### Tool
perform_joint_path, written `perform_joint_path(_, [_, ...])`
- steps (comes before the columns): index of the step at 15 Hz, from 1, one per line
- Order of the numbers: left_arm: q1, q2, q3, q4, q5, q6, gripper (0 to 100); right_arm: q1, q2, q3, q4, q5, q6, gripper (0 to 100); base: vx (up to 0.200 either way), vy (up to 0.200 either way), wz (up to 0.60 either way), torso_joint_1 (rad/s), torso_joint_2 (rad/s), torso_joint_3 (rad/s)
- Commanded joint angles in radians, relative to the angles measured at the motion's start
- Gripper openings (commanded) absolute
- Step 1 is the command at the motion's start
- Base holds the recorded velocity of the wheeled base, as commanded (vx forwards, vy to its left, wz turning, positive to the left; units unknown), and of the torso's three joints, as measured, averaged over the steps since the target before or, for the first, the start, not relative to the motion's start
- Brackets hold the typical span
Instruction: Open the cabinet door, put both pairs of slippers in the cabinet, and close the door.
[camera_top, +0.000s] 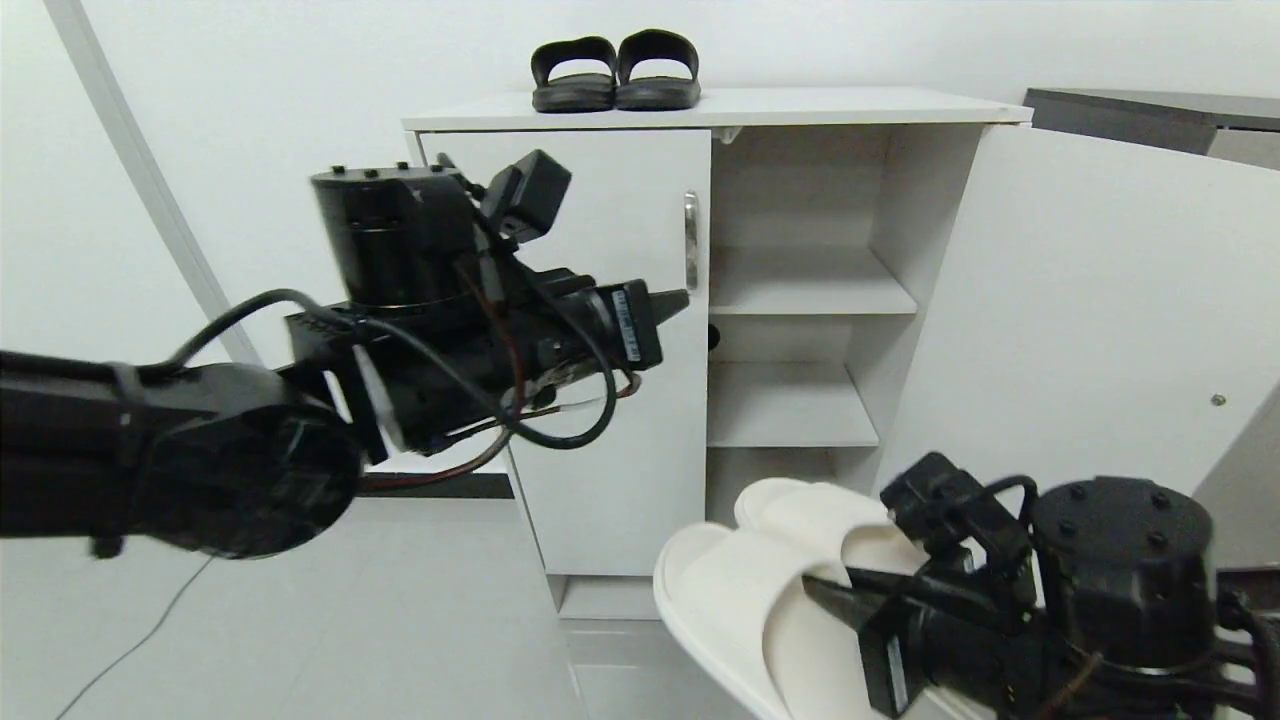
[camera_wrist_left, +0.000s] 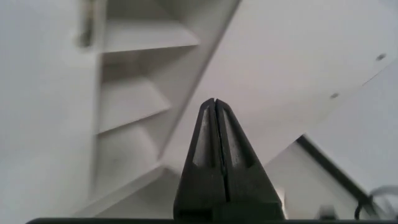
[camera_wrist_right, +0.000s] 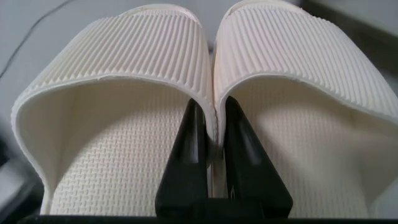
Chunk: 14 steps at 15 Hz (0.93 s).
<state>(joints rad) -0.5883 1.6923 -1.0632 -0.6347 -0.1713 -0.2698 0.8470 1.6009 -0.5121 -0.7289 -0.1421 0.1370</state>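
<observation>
White board makes up the cabinet (camera_top: 850, 105), which stands on the floor (camera_top: 400, 620) against the far wall. Its right door (camera_top: 1100, 300) is swung wide toward the near right. That bares an upper shelf (camera_top: 800, 285) and a lower shelf (camera_top: 790, 405), with a bottom compartment under them. The left door (camera_top: 610, 480) is closed flat, and a slim metal handle (camera_top: 690, 240) runs upright along its right edge.

The black slippers (camera_top: 614, 70) sit side by side on the cabinet's top, toward its left half and above the closed door.

The cream slippers (camera_top: 760, 590) hang in the air at the near right, low down and in front of the bottom compartment. Their toes point toward the cabinet. The right gripper (camera_top: 825, 590) carries them. One jaw reaches into each slipper, and the jaws are clamped on the two ribbed inner strap walls where the pair meets. The right wrist view shows this grip (camera_wrist_right: 214, 109) closely, with the soles' woven texture to either side.

The left gripper (camera_top: 680, 297) is held up in front of the left door, about level with the upper shelf. Its tip is at the lower end of the handle. Whether it touches the handle is hard to judge from the head view. In the left wrist view its jaws (camera_wrist_left: 214, 102) are pressed together with nothing between them.
</observation>
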Motion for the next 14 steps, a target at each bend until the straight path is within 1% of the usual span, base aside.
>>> perform_joint_path(1, [0.108,-0.392,0.316,0.061,0.111,0.083,0,-0.072,0.137,-0.114,0.000,-0.088,0.049,0,0.000,0.000,0.00,0.000,0.00,0.000])
perform_joint_path(2, [0.113,-0.508,0.379,0.173,0.205,0.084,0,-0.100,0.168,-0.144,-0.001,-0.143,0.049,0,0.000,0.000,0.00,0.000,0.00,0.000])
perform_joint_path(3, [0.114,-0.634,0.431,0.293,0.325,0.089,0,-0.123,0.195,-0.175,-0.001,-0.197,0.050,0,0.000,0.000,0.00,0.000,0.00,0.000])
perform_joint_path(4, [0.148,-0.735,0.473,0.375,0.420,0.109,0,-0.140,0.206,-0.189,-0.001,-0.228,0.050,0,0.000,0.000,0.00,0.000,0.00,0.000])
perform_joint_path(5, [0.260,-0.835,0.519,0.451,0.446,0.150,0,-0.151,0.206,-0.192,-0.001,-0.232,0.049,0,0.000,0.000,0.00,0.000,0.00,0.000])
perform_joint_path(6, [0.344,-0.904,0.577,0.489,0.449,0.176,0,-0.155,0.206,-0.194,-0.001,-0.234,0.049,0,0.000,0.000,0.00,0.000,0.00,0.000])
perform_joint_path(7, [0.392,-0.976,0.643,0.490,0.450,0.181,0,-0.154,0.205,-0.192,-0.001,-0.234,0.047,0,0.000,0.000,0.00,0.000,0.00,0.000])
perform_joint_path(8, [0.415,-1.071,0.706,0.490,0.460,0.196,0,-0.152,0.203,-0.190,-0.001,-0.237,0.046,0,0.000,0.000,0.00,0.000,0.00,0.000])
perform_joint_path(9, [0.443,-1.169,0.758,0.503,0.519,0.231,0,-0.152,0.205,-0.187,-0.001,-0.237,0.044,0,0.000,0.000,0.00,0.000,0.00,0.000])
perform_joint_path(10, [0.478,-1.234,0.801,0.515,0.584,0.235,0,-0.152,0.206,-0.184,-0.001,-0.237,0.044,0,0.000,0.000,0.00,0.000,0.00,0.000])
perform_joint_path(11, [0.498,-1.300,0.850,0.518,0.589,0.236,0,-0.148,0.206,-0.177,-0.001,-0.237,0.042,0,0.000,0.000,0.00,0.000,0.00,0.000])
perform_joint_path(12, [0.498,-1.366,0.919,0.518,0.582,0.235,0,-0.137,0.206,-0.170,-0.003,-0.237,0.042,0,0.000,0.000,0.00,0.000,0.00,0.000])
perform_joint_path(13, [0.498,-1.418,0.980,0.518,0.564,0.235,0,-0.129,0.206,-0.170,-0.003,-0.237,0.042,0,0.000,0.000,0.00,0.000,0.00,0.000])
perform_joint_path(14, [0.499,-1.478,1.029,0.520,0.555,0.235,0,-0.123,0.206,-0.169,-0.003,-0.238,0.042,0,0.000,0.000,0.00,0.000,0.00,0.000])
